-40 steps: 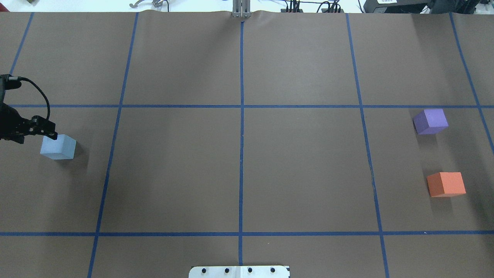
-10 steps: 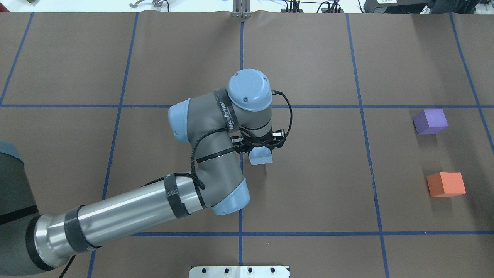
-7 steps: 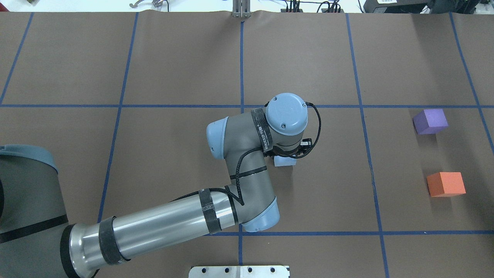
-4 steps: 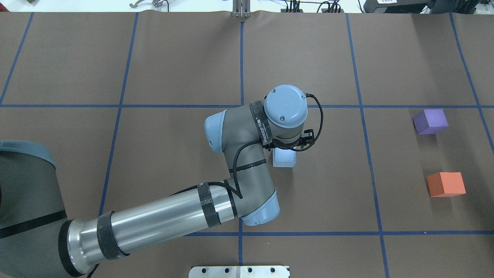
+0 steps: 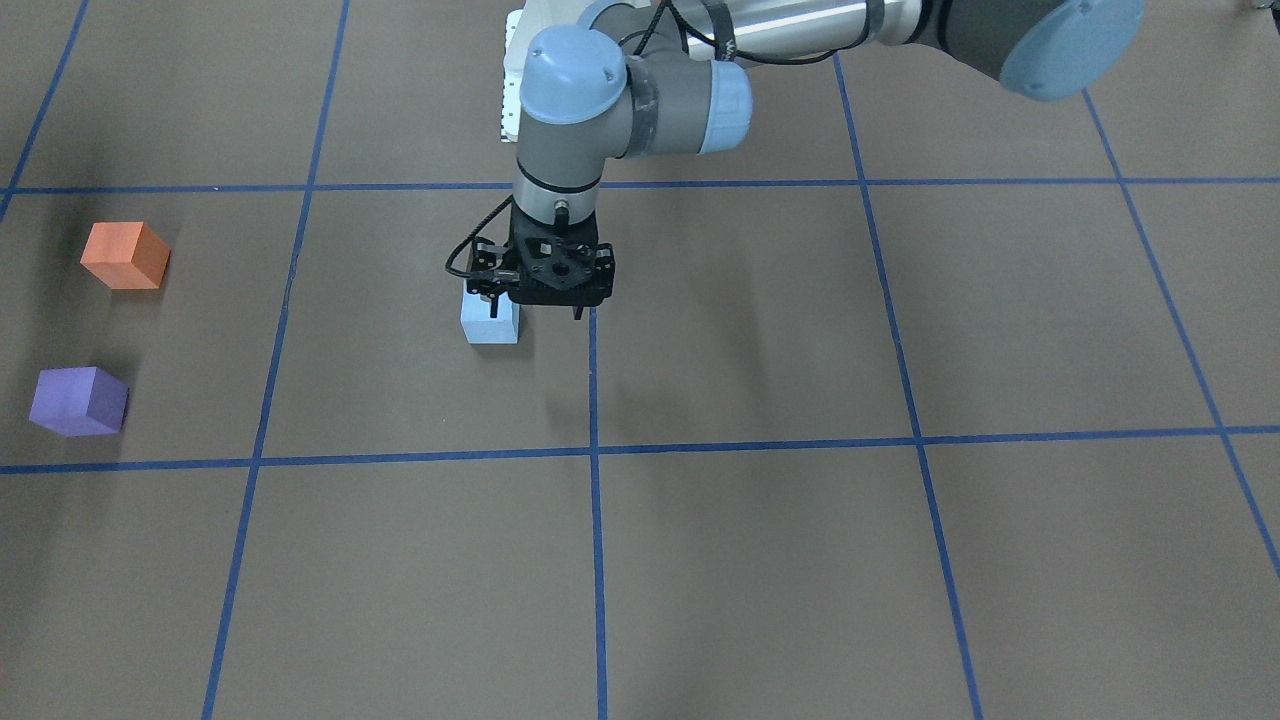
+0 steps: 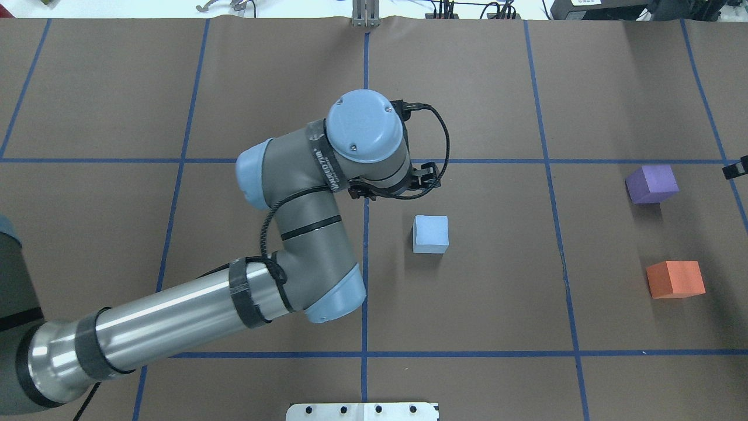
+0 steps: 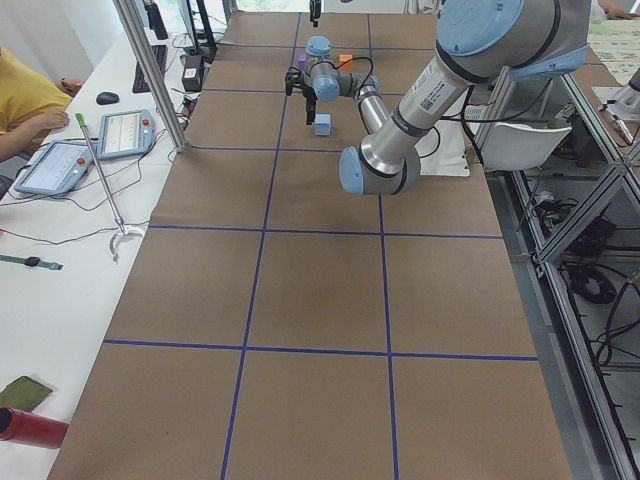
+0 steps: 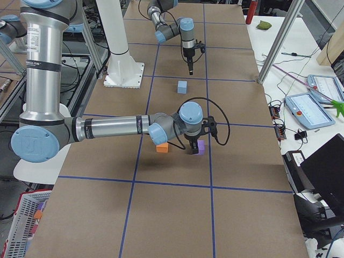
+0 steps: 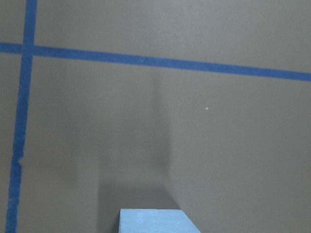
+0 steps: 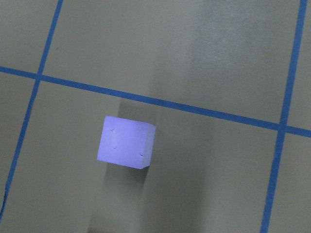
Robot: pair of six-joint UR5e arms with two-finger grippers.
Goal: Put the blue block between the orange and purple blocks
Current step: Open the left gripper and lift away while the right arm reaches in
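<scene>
The pale blue foam cube (image 6: 430, 234) sits flat on the brown paper-covered table (image 6: 467, 88), in the middle row of the blue tape grid (image 6: 366, 88) and just to the right of the centre line in the overhead view. Nothing holds it. It is well apart from the two other cubes at the table's right end.

The left gripper (image 5: 535, 310) hangs above the table beside the cube, pointing straight down, its two black fingers spread wide. In the front-facing view one finger overlaps the cube's upper edge, but the overhead view shows the gripper set back from the cube, towards the far side of the table. The left wrist camera catches only the cube's top face at the bottom edge of its picture.

The purple foam cube (image 6: 651, 183) and the orange foam cube (image 6: 675, 279) stand apart from each other, purple farther from the robot and orange nearer.

The right gripper (image 8: 192, 150) hovers close to the purple cube. The right wrist camera looks down on that cube, yet no fingers show there — its jaws are spread wide.
</scene>
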